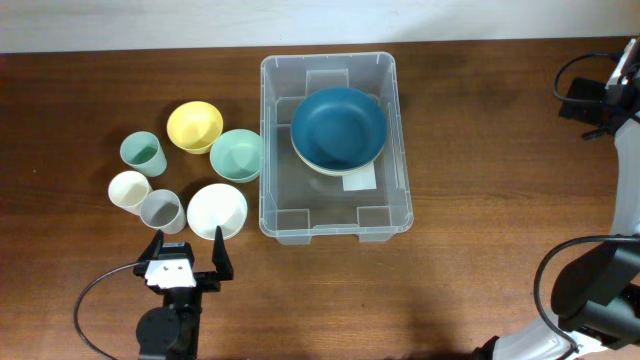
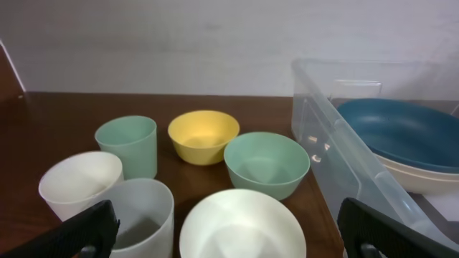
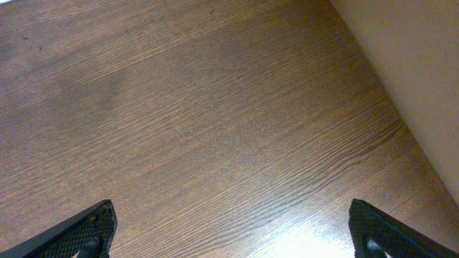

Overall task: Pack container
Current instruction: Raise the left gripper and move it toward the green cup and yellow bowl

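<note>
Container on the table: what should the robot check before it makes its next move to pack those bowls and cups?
1. Left gripper open and empty: ok.
2. Right gripper open and empty, over bare table: ok.
3. Room in the container: ok; a blue bowl sits on a cream bowl in the far half, and the near half is free.
4. White bowl upright, just ahead of the left gripper: ok.
5. Gap between the white bowl and the grey cup: cannot tell.
</note>
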Controlling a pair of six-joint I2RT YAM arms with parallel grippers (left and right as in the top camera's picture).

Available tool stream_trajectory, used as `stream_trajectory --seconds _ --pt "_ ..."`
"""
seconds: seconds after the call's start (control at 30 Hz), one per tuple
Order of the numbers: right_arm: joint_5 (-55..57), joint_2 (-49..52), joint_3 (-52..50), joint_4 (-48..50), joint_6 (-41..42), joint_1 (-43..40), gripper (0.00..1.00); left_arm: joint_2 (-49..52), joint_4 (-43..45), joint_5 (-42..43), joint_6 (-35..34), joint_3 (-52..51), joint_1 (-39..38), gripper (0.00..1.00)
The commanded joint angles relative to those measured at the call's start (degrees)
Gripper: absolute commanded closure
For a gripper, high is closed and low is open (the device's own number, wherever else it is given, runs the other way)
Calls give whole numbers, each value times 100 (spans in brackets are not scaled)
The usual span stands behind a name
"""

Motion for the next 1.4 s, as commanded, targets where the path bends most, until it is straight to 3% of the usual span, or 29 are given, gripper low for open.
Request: stream_trajectory --seconds 0.0,0.17,0.23,0.43,0.7,0.97,1.13,1.37 --pt "-13 -138 85 0 90 -31 1 -2 319 -525 433 -52 35 1" --pt "-13 -138 85 0 90 -31 1 13 2181 -815 1604 -28 35 1" --pt "-13 -138 85 0 90 -31 1 105 2459 -1043 1727 118 35 1" --pt "-13 -138 85 0 90 -31 1 1161 1869 -1342 2179 1408 35 0" --pt "-13 -138 85 0 90 -31 1 3762 997 -1377 2494 3897 35 1" --pt "-13 -138 85 0 90 -31 1 6378 -970 -1287 2487 6317 302 0" --pt "-13 -138 85 0 90 -31 1 7252 -1047 -1255 2490 6747 284 0" --pt "-13 -138 85 0 90 -31 1 7908 -837 -529 2487 6747 280 0"
